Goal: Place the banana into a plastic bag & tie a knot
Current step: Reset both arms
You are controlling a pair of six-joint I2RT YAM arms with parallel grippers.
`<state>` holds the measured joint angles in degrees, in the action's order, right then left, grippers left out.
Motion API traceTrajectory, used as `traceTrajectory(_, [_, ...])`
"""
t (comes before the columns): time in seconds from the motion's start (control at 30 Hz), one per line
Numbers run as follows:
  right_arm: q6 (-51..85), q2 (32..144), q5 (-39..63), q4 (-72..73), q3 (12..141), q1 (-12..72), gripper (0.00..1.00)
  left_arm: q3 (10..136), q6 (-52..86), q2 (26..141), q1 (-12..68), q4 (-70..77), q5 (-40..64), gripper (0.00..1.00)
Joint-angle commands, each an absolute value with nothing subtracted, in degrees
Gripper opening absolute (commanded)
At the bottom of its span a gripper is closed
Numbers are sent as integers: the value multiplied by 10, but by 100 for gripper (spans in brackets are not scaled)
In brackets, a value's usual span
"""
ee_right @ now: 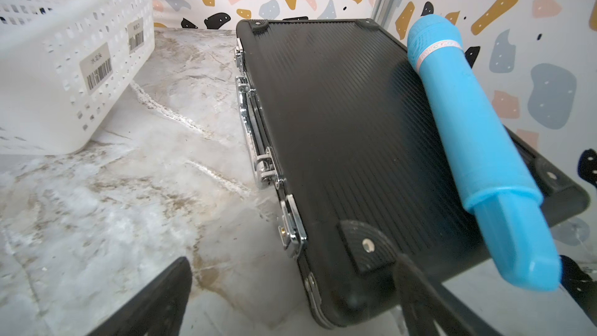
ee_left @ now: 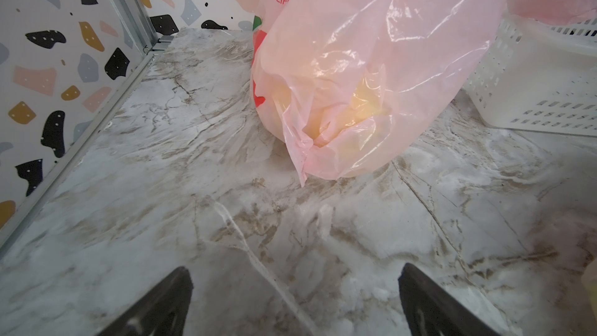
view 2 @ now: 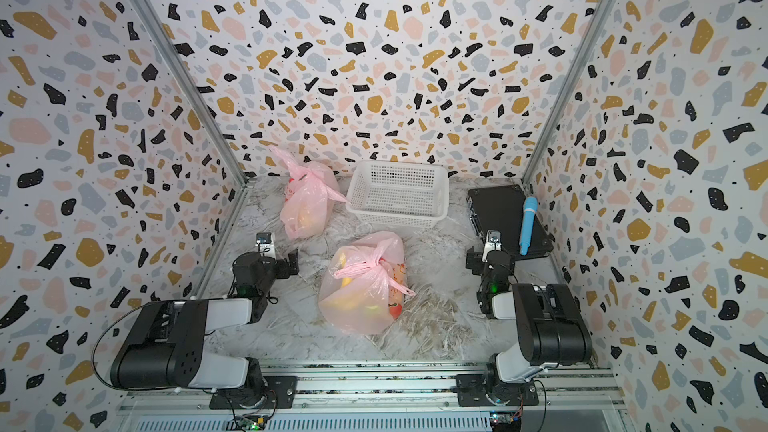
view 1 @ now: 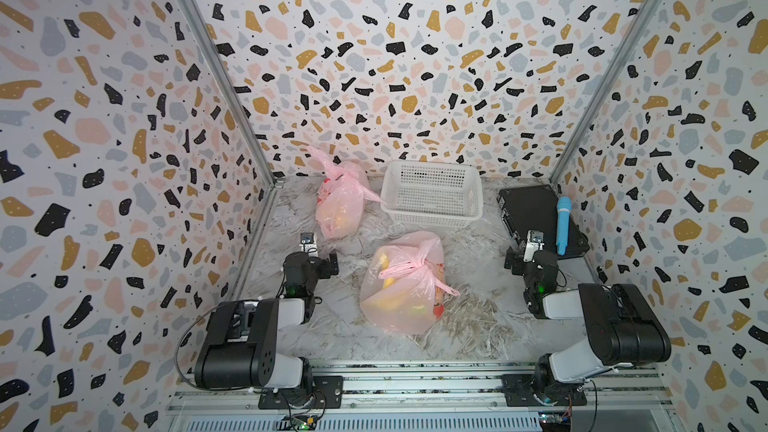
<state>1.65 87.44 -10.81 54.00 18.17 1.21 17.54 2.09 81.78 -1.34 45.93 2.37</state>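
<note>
Two tied bags, both grippers idle and empty

In both top views the banana (view 1: 388,280) shows yellow inside the near pink bag (view 2: 361,297), mid-table, its knot (view 1: 420,264) done; tugging a loose handle tail could slacken it. In the left wrist view, the left gripper (ee_left: 295,273) has its jaws wide apart over bare table, touching nothing; driving far-ward would shove the far pink bag (ee_left: 355,75) leaning by the white basket (ee_left: 533,98). In the right wrist view, the right gripper (ee_right: 292,260) is spread and empty; one jaw is near the black case (ee_right: 339,124), so a swing could roll the blue microphone (ee_right: 468,124) off.
</note>
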Motion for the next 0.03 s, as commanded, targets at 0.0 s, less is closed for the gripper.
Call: traceTrajectory(0.0, [16,869,-103,524,193,15,100,187,13,817,-11,481,18,99])
